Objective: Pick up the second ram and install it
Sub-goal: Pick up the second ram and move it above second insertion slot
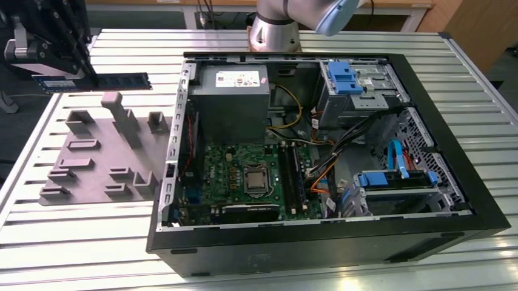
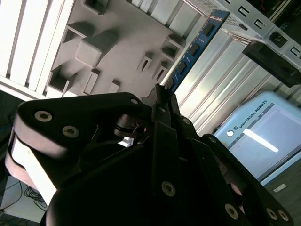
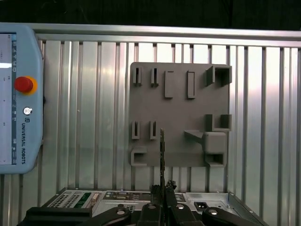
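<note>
The gripper (image 1: 81, 71) is closed on the second ram (image 1: 121, 80), holding it above the grey holder plate (image 1: 93, 160); fitting it into the motherboard (image 1: 242, 176) is not yet done.

Dark blue-green second ram (image 1: 121, 81), grey holder plate (image 1: 101, 160), silver ribbed table (image 1: 81, 242), black case (image 1: 324, 245), green motherboard (image 1: 220, 173).

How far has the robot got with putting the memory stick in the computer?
Picking up looks done: the pincer grips the memory stick in the air above the grey holder plate, outside the computer case. Installing is left: the stick is not yet in the long black slots.
</note>
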Controlling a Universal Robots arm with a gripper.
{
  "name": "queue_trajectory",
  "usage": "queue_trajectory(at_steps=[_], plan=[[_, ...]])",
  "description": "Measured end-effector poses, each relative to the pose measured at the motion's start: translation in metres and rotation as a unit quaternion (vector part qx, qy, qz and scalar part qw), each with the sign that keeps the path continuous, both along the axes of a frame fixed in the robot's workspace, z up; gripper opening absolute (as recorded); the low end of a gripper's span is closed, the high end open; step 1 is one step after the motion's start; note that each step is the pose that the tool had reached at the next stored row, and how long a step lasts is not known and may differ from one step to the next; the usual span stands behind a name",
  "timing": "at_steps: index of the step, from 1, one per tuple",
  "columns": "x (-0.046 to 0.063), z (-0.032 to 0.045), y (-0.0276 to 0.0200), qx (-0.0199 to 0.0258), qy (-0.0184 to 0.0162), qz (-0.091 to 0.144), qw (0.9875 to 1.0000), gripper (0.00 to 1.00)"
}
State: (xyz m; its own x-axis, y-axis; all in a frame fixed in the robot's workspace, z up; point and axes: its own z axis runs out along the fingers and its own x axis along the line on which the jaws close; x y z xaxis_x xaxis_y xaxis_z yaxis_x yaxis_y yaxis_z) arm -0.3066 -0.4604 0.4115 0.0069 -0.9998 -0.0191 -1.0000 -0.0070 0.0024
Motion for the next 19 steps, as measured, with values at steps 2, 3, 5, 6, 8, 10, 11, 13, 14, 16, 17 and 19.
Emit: queue_trajectory(at_steps=[2,3,5,6,8,10,11,13,14,16,17,19], plan=[[0.002,0.0000,0.0000,0.0000,0.0000,0.000,1.0000,0.14],[0.004,0.0001,0.0000,0.0000,0.0000,0.000,1.0000,0.14],[0.007,0.0000,0.0000,0.0000,0.0000,0.000,1.0000,0.14],[0.009,0.0000,0.0000,0.0000,0.0000,0.000,1.0000,0.14],[0.012,0.0000,0.0000,0.0000,0.0000,0.000,1.0000,0.14],[0.016,0.0000,0.0000,0.0000,0.0000,0.000,1.0000,0.14],[0.018,0.0000,0.0000,0.0000,0.0000,0.000,1.0000,0.14],[0.021,0.0000,0.0000,0.0000,0.0000,0.000,1.0000,0.14],[0.023,0.0000,0.0000,0.0000,0.0000,0.000,1.0000,0.14],[0.026,0.0000,0.0000,0.0000,0.0000,0.000,1.0000,0.14],[0.028,0.0000,0.0000,0.0000,0.0000,0.000,1.0000,0.14],[0.031,0.0000,0.0000,0.0000,0.0000,0.000,1.0000,0.14]])
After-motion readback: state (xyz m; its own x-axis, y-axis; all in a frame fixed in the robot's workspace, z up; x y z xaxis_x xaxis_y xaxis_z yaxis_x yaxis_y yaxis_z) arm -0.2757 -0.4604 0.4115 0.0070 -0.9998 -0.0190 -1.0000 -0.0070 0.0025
